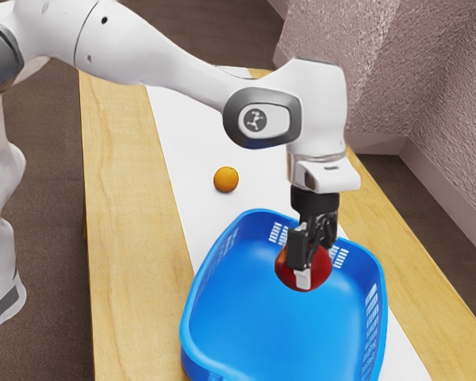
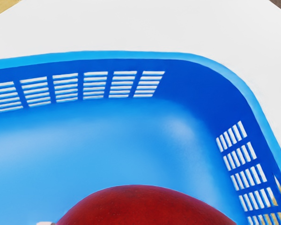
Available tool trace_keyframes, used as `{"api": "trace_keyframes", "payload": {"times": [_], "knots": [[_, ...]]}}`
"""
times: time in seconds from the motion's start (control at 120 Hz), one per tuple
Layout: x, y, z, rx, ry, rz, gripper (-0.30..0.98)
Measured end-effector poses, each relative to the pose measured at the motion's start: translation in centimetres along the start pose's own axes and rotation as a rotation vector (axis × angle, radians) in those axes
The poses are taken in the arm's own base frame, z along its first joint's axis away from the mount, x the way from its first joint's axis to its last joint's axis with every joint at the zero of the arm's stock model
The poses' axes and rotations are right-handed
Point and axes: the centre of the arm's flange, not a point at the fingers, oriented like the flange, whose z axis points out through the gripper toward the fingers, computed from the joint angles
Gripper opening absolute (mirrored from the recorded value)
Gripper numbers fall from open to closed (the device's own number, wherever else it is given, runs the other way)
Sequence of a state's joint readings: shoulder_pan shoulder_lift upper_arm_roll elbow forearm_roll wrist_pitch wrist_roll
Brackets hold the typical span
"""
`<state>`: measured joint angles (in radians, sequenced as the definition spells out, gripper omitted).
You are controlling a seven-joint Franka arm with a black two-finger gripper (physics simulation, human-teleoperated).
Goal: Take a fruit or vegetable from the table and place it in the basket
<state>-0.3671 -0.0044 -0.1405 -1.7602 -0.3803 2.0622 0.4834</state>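
Right of the exterior view's centre, the black end effector [image 1: 312, 265] grasps a round, dark-red fruit [image 1: 322, 271] over a blue, slotted plastic basket [image 1: 250, 317].

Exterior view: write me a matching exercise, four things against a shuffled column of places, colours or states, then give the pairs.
Things:
1. Basket
2. Orange
3. Red fruit
4. Arm

Places, colours, states:
A. On the white strip, outside the basket
B. Mostly white, reaching in from the exterior view's left
C. Blue, with slotted walls
D. Held by the gripper

Pairs: 1-C, 2-A, 3-D, 4-B
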Motion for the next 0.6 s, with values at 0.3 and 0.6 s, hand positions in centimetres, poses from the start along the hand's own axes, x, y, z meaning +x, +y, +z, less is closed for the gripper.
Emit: {"api": "trace_keyframes", "payload": {"times": [0.3, 0.6], "knots": [[1.2, 6.6, 2.6, -0.153, 0.011, 0.017, 0.63], [0.3, 4.9, 0.1, -0.099, 0.027, 0.016, 0.68]]}}
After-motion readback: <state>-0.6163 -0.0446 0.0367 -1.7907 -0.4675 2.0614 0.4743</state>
